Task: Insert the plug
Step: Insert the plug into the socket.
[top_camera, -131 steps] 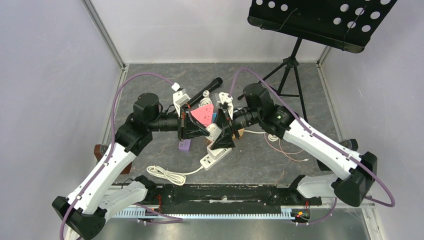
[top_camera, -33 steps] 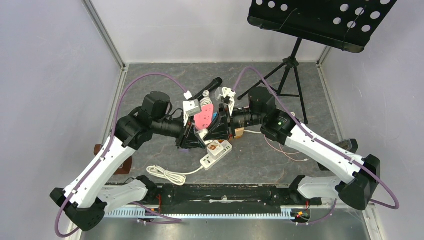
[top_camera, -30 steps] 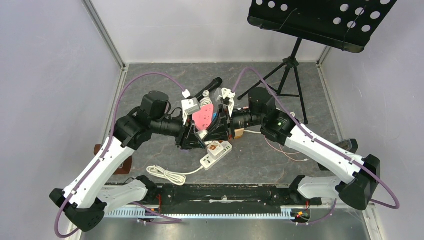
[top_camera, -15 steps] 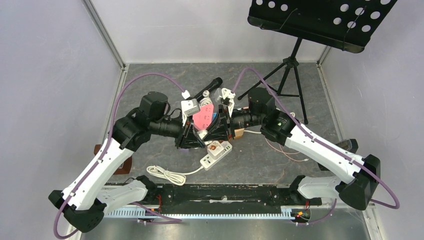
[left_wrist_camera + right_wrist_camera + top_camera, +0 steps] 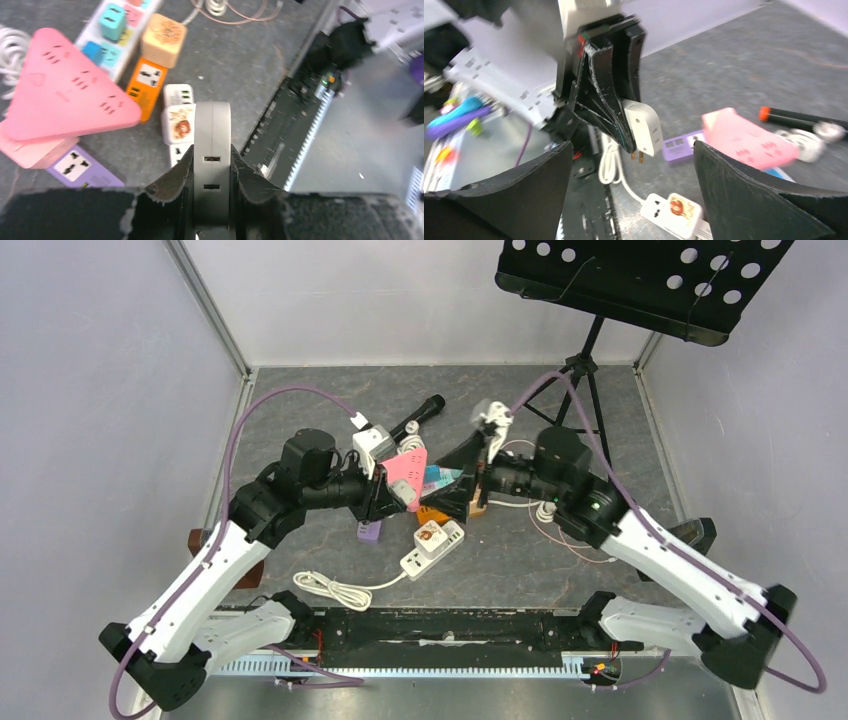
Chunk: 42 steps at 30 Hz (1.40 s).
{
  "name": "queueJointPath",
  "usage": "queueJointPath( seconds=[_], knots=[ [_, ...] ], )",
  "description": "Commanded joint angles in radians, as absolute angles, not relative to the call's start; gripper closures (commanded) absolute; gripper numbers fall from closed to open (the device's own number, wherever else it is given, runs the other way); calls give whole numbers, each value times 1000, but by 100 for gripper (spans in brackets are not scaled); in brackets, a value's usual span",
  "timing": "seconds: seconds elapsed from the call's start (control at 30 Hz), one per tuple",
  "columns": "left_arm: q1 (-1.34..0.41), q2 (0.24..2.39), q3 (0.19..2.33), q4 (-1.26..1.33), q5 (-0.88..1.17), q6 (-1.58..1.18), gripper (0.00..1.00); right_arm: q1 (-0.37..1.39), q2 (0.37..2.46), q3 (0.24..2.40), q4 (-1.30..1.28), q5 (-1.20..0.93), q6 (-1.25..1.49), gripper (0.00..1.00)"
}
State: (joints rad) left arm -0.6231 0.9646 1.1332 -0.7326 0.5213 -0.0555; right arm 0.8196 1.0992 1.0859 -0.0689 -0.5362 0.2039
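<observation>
From above, the left gripper (image 5: 388, 498) is clamped on a pale grey plug (image 5: 402, 496) and holds it off the desk (image 5: 560, 570), just beside the pink triangular strip (image 5: 408, 468). It sits above and to the left of the white power strip (image 5: 432, 548). The right gripper (image 5: 446, 492) faces it from the other side with its fingers spread apart and nothing between them. A purple strip (image 5: 369, 531) lies below the left gripper. In the left wrist view, both fingers (image 5: 172, 181) press the flat sides of the plug, whose narrow face shows two small slots. Below it lie the white power strip, an orange strip (image 5: 145, 86) and the pink triangle. In the right wrist view, that gripper's own fingers (image 5: 499, 200) stand wide at the frame's edges. Between them the plug hangs in the left gripper with its two metal prongs (image 5: 637, 156) pointing down. It is clear of the white power strip, which is lower in the frame.
</observation>
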Motion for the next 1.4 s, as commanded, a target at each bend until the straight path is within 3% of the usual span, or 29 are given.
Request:
queueJointPath(
  seconds=[0.0,0.17,0.37,0.7,1.37],
  knots=[
    [-619,972,1040,-484,292,-241,98,812,979,1022,-93,-154,263,10],
    [-645,1095,977,-324,49,-363,98,811,928,908,-157,74,337,11],
    [-715,1213,1005,-297,-252,-382,98,812,876,793,-184,184,409,13],
    [-767,1350,1067,-308,-419,-381,98,810,852,755,-209,263,405,13],
    [-832,1501,1225,-479,-545,-388,98,796,855,732,-232,283,408,13]
  ],
)
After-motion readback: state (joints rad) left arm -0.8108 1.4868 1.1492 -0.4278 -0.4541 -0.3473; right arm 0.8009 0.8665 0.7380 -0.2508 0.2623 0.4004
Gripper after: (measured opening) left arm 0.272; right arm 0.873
